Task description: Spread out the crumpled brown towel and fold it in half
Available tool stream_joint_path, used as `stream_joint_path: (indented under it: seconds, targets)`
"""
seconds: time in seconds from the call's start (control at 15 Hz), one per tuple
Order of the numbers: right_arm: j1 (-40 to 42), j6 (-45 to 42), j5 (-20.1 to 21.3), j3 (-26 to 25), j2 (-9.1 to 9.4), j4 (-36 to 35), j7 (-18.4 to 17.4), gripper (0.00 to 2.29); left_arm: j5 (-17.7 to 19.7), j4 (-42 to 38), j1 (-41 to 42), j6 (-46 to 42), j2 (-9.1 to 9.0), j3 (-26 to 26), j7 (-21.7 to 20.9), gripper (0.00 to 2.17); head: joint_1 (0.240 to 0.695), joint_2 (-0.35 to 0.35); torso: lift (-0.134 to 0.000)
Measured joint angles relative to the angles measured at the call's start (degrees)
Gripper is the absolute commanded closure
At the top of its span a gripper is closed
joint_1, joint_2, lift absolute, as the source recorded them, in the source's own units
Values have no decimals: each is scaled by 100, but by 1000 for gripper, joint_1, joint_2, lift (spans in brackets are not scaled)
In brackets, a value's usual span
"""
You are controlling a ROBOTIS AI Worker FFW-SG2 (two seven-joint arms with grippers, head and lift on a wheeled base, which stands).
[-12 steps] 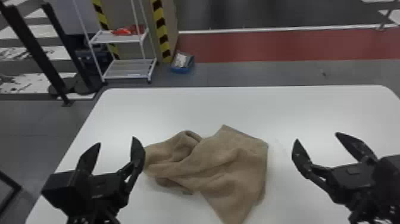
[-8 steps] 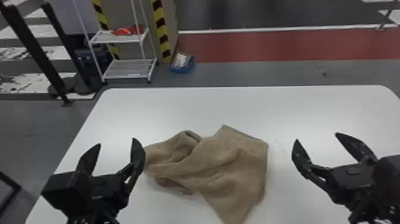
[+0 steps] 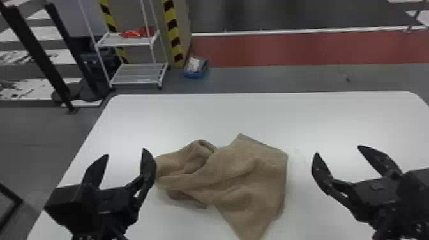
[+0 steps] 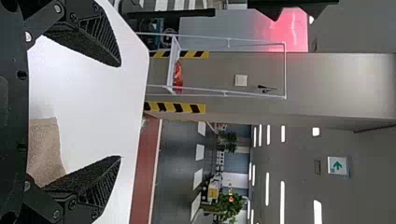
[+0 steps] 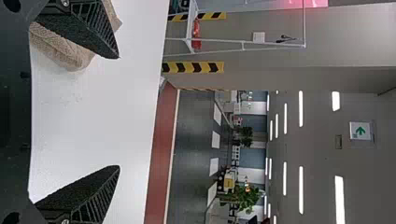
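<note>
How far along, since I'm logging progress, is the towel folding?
Nothing looks done: the towel lies rumpled on the table, its left part bunched. Nothing is held: the left hand and right hand stand open either side of it. Left to do: spread it flat, then fold it in half.

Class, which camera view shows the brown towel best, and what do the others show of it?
The head view: it shows the brown towel crumpled on the table, folds and most edges visible. The left wrist view shows one small part; the right wrist view shows a part, partly behind a jaw.
</note>
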Motion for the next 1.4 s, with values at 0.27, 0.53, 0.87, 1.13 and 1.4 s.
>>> stream_joint_path:
  seconds: [0.27,0.53,0.87,1.13,1.4]
  targets:
    - [-16,-12,66,146,0,136,5,29,0,0,9,11,11,-5,-3,208,695,124,-124]
    - [-179,-79,122,609,0,647,171,29,0,19,-17,23,12,-18,-9,208,695,188,-124]
    - [-417,39,349,978,0,1188,167,43,15,103,-68,34,27,-17,-9,208,695,240,-124]
    - [-270,280,383,853,0,986,382,49,42,202,-146,36,37,-8,-9,208,695,236,-124]
    - [-89,293,815,377,0,597,1624,63,73,261,-199,51,44,13,-8,208,695,229,-124]
